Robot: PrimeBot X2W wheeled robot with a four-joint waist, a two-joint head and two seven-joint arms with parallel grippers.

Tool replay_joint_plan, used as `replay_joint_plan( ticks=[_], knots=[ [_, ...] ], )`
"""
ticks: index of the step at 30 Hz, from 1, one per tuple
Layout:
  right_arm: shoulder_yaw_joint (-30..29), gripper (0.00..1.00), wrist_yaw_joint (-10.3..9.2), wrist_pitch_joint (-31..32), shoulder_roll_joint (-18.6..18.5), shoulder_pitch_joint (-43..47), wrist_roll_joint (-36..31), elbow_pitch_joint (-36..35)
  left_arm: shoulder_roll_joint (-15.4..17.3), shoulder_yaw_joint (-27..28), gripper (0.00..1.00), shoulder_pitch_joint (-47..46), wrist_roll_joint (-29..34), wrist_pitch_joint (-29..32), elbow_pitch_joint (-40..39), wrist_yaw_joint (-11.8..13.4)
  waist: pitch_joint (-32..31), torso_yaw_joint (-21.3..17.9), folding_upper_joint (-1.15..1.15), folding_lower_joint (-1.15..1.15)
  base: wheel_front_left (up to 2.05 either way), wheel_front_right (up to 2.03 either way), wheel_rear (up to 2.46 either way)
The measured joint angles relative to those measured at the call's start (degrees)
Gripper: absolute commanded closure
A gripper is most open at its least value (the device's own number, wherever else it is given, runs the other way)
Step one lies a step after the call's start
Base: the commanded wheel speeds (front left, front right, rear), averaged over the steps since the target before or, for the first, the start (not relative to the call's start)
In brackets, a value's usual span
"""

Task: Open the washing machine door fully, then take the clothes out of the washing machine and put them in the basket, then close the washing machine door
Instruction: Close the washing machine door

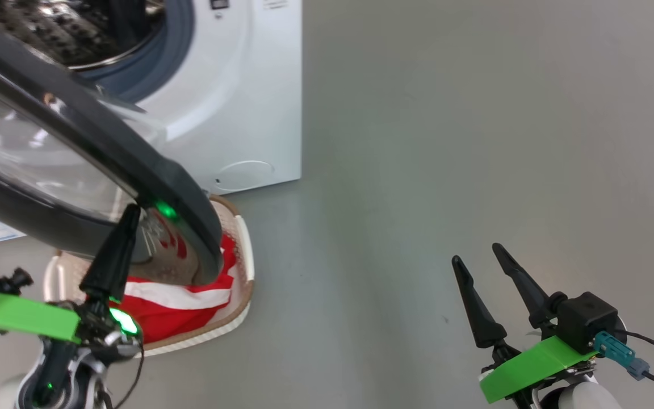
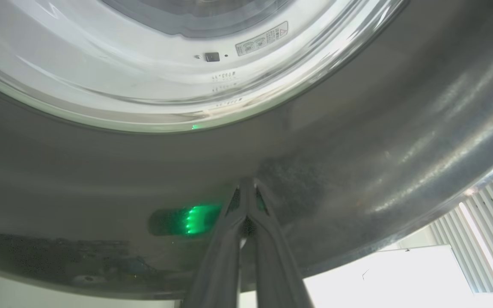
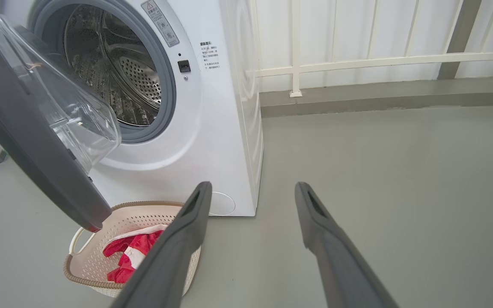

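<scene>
1. At the far left, the left gripper (image 1: 128, 218) has its two fingers pressed fully together and holds nothing between them. Their tips touch the outer face of the washing machine door (image 1: 77, 125), on the glossy black rim close to its free edge.
2. Up and to the left of these fingers, the door stands about half open, with its clear glass bowl turned toward the machine.
3. Just beyond the same fingers and a little to their right, the basket (image 1: 246, 244) sits on the floor below the door's free edge. The clothes (image 1: 162, 324), red with white stripes, lie inside it.
4. Farther ahead of this gripper stands the washing machine (image 1: 247, 85). In the part of its drum (image 3: 118, 81) that the door does not hide, I see no garment.
5. Far to the right, the right gripper (image 1: 477, 252) has its fingers spread wide and is empty. It hangs over the bare floor (image 1: 446, 142), well apart from the basket and the machine.
6. I judge that opening the door and unloading are done, and only closing the door is left. The left gripper seems placed to push it shut.
</scene>
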Motion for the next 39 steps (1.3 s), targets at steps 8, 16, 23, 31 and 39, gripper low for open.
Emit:
replay_joint_plan(
  ticks=[8, 16, 23, 31, 39],
  knots=[
    [0.9, 0.0, 0.0, -1.1, 0.0, -1.6, 0.8, 1.3, 1.1, 0.6, 1.0, -3.7, -0.1, 0.4, 2.6, -0.1, 1.5, -3.2, 0.0, 0.0, 0.0, 0.0, 0.0],
    [1.3, 0.0, 0.0, -1.7, 0.0, -2.2, 1.2, 2.3, 1.3, 1.5, 1.0, -6.0, -0.1, 0.8, 4.5, -0.1, 2.3, -4.7, 0.0, 0.0, 0.0, 0.0, 0.0],
    [0.9, 0.0, 0.0, -2.5, 0.0, -2.2, 1.2, 3.2, 1.2, 3.0, 1.0, -5.1, -0.2, 0.8, 1.4, -0.2, 1.9, -3.5, 0.0, 0.0, 0.0, 0.0, 0.0],
    [0.8, 0.0, 0.0, -2.7, 0.0, -2.2, 1.3, 3.7, -0.4, 3.4, 1.0, 2.9, -0.5, -0.6, -3.9, -0.5, 1.0, -0.5, 0.0, 0.0, 0.0, 0.0, 0.0],
    [0.5, 0.0, 0.0, -2.7, 0.0, -2.1, 1.2, 4.2, -1.0, 2.2, 0.0, 9.0, -0.6, -4.4, -7.9, -0.5, -0.4, 3.6, 0.0, 0.0, 0.0, 0.0, 0.0]
  ],
)
